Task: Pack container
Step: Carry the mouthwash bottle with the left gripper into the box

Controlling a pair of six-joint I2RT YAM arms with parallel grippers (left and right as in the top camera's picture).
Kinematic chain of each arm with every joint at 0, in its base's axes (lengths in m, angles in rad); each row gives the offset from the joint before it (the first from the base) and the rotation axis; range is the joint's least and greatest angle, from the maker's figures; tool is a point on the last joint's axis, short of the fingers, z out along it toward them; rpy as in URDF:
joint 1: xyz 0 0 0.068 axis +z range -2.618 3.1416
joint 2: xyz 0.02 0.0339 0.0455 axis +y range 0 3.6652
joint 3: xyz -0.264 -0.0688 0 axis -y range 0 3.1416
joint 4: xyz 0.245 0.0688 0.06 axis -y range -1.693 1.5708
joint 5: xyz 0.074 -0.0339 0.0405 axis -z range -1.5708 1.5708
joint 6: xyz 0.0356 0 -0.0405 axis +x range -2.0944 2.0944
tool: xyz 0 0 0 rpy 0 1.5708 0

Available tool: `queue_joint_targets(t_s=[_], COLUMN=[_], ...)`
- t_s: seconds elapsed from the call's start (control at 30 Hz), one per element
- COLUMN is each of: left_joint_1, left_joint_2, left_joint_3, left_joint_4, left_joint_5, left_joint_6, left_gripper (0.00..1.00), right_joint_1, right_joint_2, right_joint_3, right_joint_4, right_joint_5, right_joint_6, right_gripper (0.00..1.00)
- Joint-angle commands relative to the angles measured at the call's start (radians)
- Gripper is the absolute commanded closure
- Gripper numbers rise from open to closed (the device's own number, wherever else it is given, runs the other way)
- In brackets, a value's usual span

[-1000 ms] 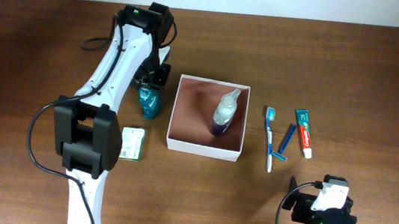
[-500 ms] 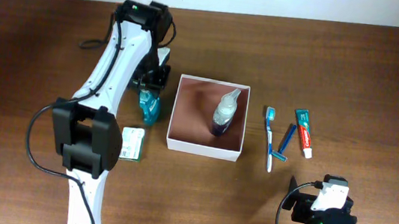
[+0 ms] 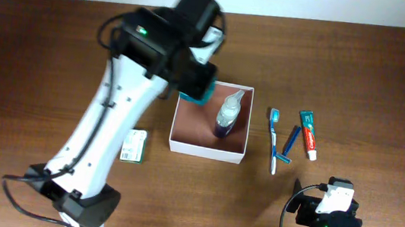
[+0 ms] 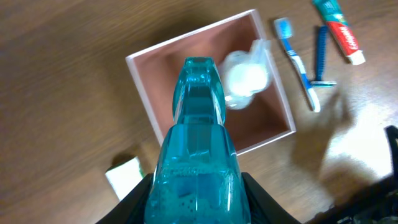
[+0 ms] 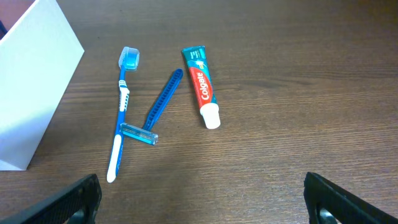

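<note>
Container (image 3: 196,132) sits centrally on the worktop (image 3: 360,70) with one pale bottle (image 3: 227,112) standing inside. Since a second ago the teal bottle (image 4: 194,143) has left the worktop beside it and hangs over its far-left corner, clenched in the left fingers (image 4: 138,202). Right fingers (image 5: 78,202) spread, idle. Lowering and release remain.

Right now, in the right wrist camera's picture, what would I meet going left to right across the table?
The white wall of the container → toothbrush → blue razor → toothpaste tube.
</note>
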Motion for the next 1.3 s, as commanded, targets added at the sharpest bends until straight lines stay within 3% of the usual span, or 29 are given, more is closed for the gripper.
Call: queue_joint_targets(t_s=[0.0,0.17,0.83,0.9,0.97,1.0,1.07,1.17,1.27], left_joint_1=[-0.015,-0.012,-0.012,-0.012,-0.013,-0.013,-0.012,-0.006,0.009], left_joint_2=[0.052,0.137,0.412,0.412,0.411,0.411,0.411,0.409,0.402], left_joint_3=[-0.012,-0.014,-0.015,-0.014,-0.012,-0.010,-0.010,-0.006,0.017], left_joint_4=[0.042,0.072,0.150,0.163,0.166,0.165,0.158,0.136,0.086], left_joint_5=[-0.068,-0.103,-0.117,-0.117,-0.117,-0.116,-0.112,-0.109,-0.109], left_joint_6=[-0.051,-0.106,-0.105,-0.105,-0.105,-0.105,-0.105,-0.105,-0.105], left_gripper=[0.86,0.87,0.80,0.74,0.60,0.49,0.39,0.29,0.26], right_joint_1=[-0.007,-0.007,-0.007,-0.007,-0.007,-0.007,-0.007,-0.007,-0.007], right_joint_2=[-0.006,-0.006,-0.006,-0.006,-0.006,-0.006,-0.006,-0.006,-0.006], right_joint_3=[-0.007,-0.007,-0.007,-0.007,-0.007,-0.007,-0.007,-0.007,-0.007], right_joint_4=[0.002,0.002,0.002,0.002,0.002,0.002,0.002,0.002,0.002], right_joint_5=[0.002,0.002,0.002,0.002,0.002,0.002,0.002,0.001,0.002], right_joint_6=[0.008,0.008,0.008,0.008,0.008,0.008,0.008,0.008,0.008], right_gripper=[0.01,0.01,0.01,0.01,0.01,0.01,0.01,0.01,0.01])
